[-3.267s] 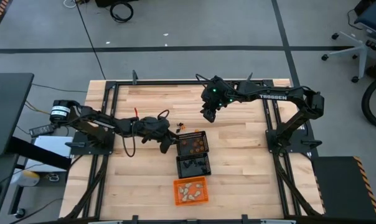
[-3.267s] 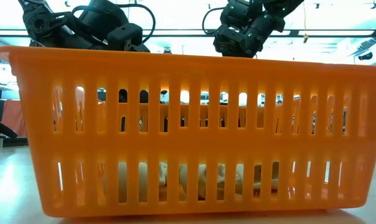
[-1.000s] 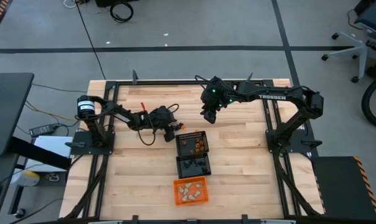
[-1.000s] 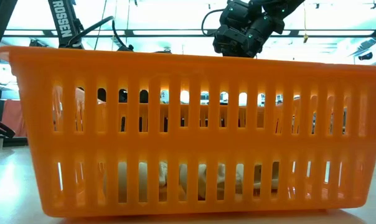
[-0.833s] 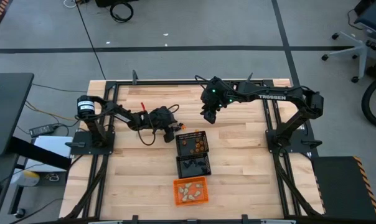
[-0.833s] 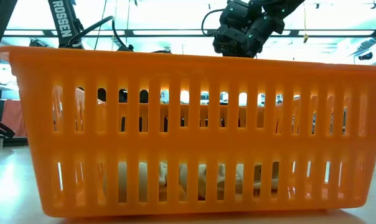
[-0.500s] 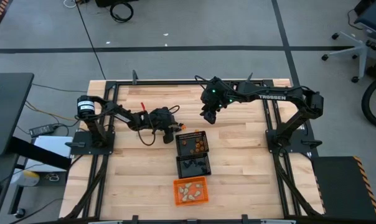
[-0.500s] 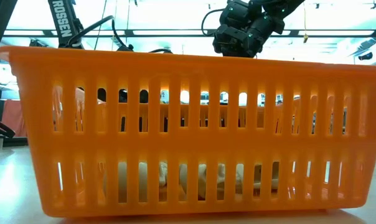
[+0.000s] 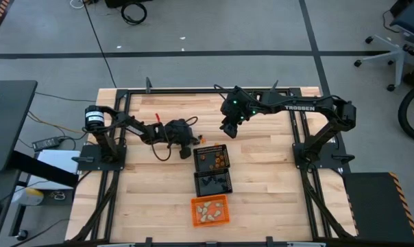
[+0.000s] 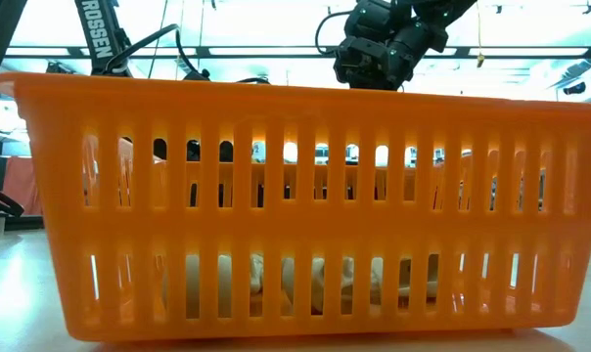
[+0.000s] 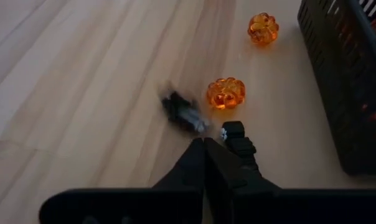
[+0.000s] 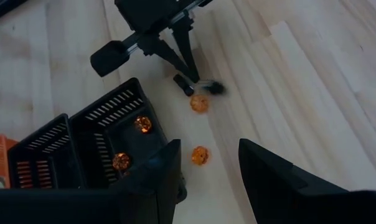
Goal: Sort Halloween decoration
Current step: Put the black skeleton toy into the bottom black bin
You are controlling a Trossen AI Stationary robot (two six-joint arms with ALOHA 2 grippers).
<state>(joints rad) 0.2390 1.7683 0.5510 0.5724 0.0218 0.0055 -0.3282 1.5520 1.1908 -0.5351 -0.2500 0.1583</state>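
Nearly done, judging by the layout: the left gripper (image 11: 214,144) has its fingers pressed together, empty, low over the counter (image 11: 82,74), with a black trinket (image 11: 183,112) just ahead. Two orange pumpkins (image 11: 225,93) also lie loose beside the mesh basket (image 12: 116,134), which already holds orange pieces. Farther off, the right gripper (image 12: 210,163) hovers, fingers partly open. Cream trinkets (image 9: 210,211) sit in the orange basket (image 9: 210,200).
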